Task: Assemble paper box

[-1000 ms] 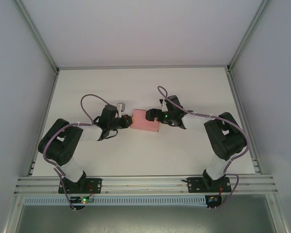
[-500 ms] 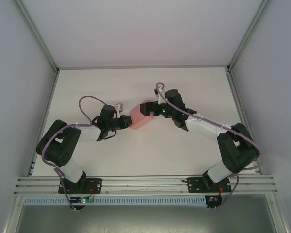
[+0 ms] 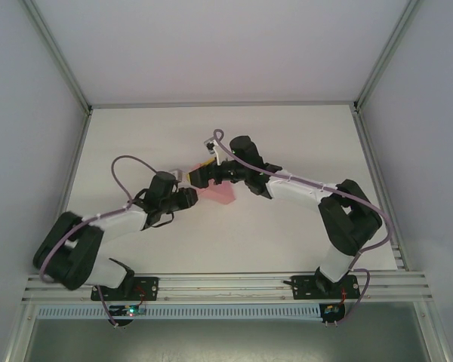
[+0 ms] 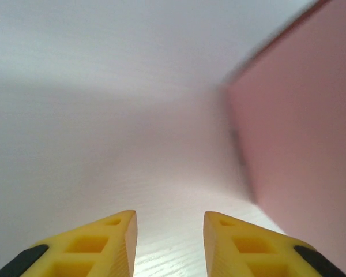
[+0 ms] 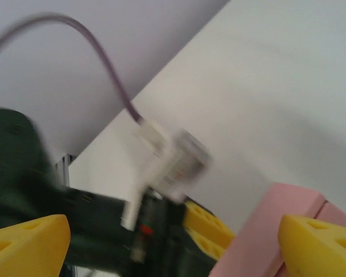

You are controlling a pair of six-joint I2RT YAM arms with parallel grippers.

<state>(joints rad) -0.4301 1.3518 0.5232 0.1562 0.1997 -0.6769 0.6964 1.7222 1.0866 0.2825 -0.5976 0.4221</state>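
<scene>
Paper box (image 3: pixel 220 194) lies on the white table (image 3: pixel 302 136), roughly midway between the two arms, as a small pink folded shape. Part of its far-left side is covered by the right gripper (image 3: pixel 199 176), which hangs over that corner.

The left gripper (image 3: pixel 190 197) sits at the box's left end, just beside it; whether it touches cannot be told from above. In the left wrist view its yellow fingers (image 4: pixel 104 242) stand a narrow gap apart over bare table. The box's pink wall (image 4: pixel 300 133) rises just to the right of them, outside the gap.

In the right wrist view the right gripper's fingers (image 5: pixel 29 239) sit at the two lower corners, spread wide. A pink edge of the box (image 5: pixel 277 225) rises beside the right-hand one. Just left of that edge are the left gripper's yellow fingertips (image 5: pixel 205 222), its white wrist camera (image 5: pixel 176 158) and a purple cable (image 5: pixel 98 46), all blurred.
</scene>
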